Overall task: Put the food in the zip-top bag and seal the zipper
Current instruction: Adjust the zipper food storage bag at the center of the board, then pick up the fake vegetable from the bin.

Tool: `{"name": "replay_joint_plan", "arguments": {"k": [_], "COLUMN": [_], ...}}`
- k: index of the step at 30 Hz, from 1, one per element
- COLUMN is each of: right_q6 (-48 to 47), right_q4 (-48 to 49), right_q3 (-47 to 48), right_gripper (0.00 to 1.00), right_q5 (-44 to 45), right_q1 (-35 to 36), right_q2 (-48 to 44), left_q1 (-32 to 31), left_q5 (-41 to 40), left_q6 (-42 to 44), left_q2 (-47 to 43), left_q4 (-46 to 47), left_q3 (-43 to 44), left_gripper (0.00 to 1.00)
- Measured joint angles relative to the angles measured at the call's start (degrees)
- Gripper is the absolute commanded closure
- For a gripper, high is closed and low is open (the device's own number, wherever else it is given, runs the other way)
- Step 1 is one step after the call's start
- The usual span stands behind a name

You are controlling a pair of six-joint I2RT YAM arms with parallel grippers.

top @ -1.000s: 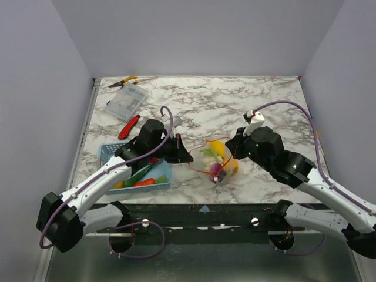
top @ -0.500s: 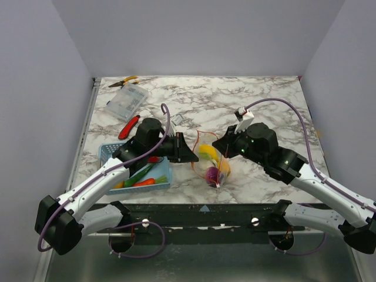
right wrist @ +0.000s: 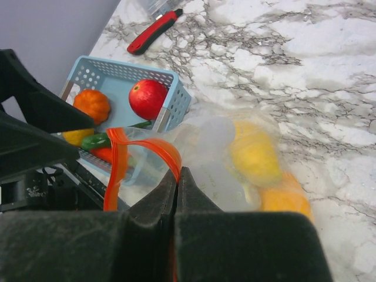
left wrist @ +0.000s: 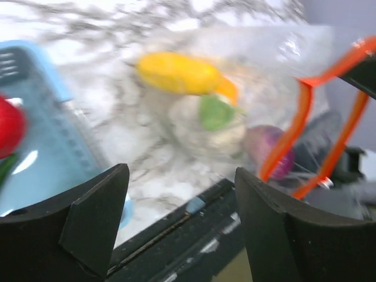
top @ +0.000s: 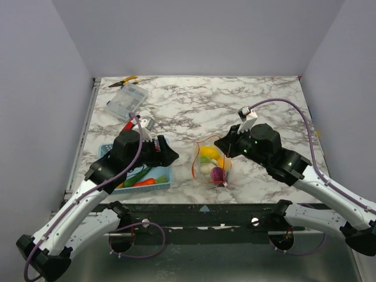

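Marble bench (top: 235, 106) carries it all. The left gripper (left wrist: 181, 173), at the bag's mouth a second ago, has drawn back over the blue mesh basket (top: 106, 153) by the front-left corner, fingers now wide apart and empty. The next pick looks due. The right gripper (right wrist: 178, 173) stays clamped on the zipper (right wrist: 126, 147), holding the zip-top bag (top: 211, 164) open mid front edge. Inside are a yellow pepper (left wrist: 176, 71), a green piece (left wrist: 214, 111) and a purple onion (top: 216, 173). The red tomato (right wrist: 147, 98) and orange carrot (top: 144, 182) remain in the basket.
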Motion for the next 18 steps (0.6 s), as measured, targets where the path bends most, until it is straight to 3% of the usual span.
{"name": "replay_joint_plan", "arguments": {"k": [3, 8, 12, 18], "right_q6": [-0.2, -0.5, -0.5, -0.5], "right_q4": [0.0, 0.1, 0.1, 0.1], "right_q3": [0.0, 0.0, 0.0, 0.0], "right_gripper": [0.99, 0.99, 0.99, 0.99], "right_q5": [0.1, 0.1, 0.1, 0.2], "right_q1": [0.0, 0.0, 0.0, 0.0], "right_q2": [0.1, 0.8, 0.9, 0.9], "left_q1": [0.8, 3.4, 6.3, 15.5], "left_q5": [-10.9, -25.2, -28.7, -28.2], "left_q6": [-2.5, -13.2, -21.0, -31.0], "left_q2": [-4.5, -5.2, -1.0, 9.5], "left_q4": [-5.6, -16.9, -22.8, -29.0], "left_q3": [0.0, -0.2, -0.5, -0.5], "left_gripper": [0.11, 0.07, 0.06, 0.1]}}
